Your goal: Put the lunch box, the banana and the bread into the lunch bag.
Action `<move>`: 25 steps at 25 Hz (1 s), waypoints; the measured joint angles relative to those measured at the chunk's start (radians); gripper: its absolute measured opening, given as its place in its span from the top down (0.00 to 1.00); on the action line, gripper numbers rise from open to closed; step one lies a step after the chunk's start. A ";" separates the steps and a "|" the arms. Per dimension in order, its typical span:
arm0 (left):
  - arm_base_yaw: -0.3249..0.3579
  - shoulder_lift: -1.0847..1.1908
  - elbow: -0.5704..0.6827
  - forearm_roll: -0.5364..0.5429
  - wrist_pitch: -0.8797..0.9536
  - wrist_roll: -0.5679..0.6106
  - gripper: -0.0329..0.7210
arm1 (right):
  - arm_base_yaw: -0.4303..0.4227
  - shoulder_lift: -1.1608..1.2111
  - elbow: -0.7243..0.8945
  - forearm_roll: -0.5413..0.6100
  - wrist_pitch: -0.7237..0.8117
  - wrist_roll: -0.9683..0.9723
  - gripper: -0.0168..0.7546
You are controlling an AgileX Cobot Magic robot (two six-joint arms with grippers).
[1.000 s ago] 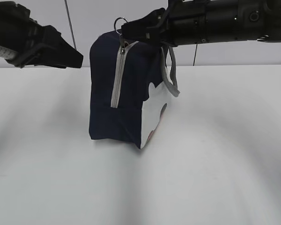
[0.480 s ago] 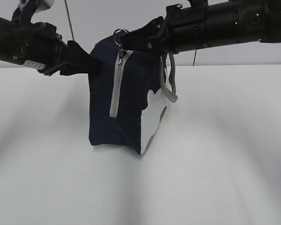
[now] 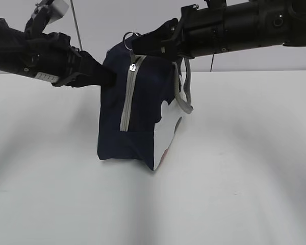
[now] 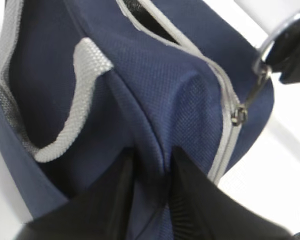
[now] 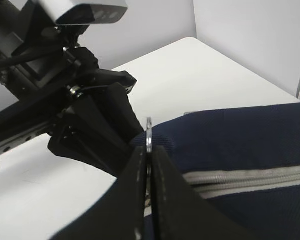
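Standing on white table (image 3: 234,178): lunch bag (image 3: 143,102), left claw (image 4: 150,165) pinching its fabric, right claw (image 5: 149,150) clamping ring pull (image 5: 149,135).

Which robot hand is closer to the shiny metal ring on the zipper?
Right. The right gripper is shut on the metal ring pull; the left gripper pinches the navy fabric lunch bag just beside it.

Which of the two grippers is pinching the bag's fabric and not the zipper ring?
The left gripper: its fingers squeeze a fold of the lunch bag. The right gripper is shut on the ring pull.
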 joint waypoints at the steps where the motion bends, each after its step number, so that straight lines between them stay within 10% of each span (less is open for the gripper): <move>1: 0.000 0.000 0.000 -0.004 0.005 0.000 0.73 | 0.000 0.000 0.000 0.000 0.000 0.000 1.00; 10: 0.001 0.000 0.000 -0.004 0.013 0.000 0.94 | 0.000 0.000 0.000 0.061 0.041 0.005 1.00; 25: 0.001 0.003 0.000 -0.003 0.061 0.000 0.95 | 0.000 0.000 0.000 0.206 0.262 0.009 1.00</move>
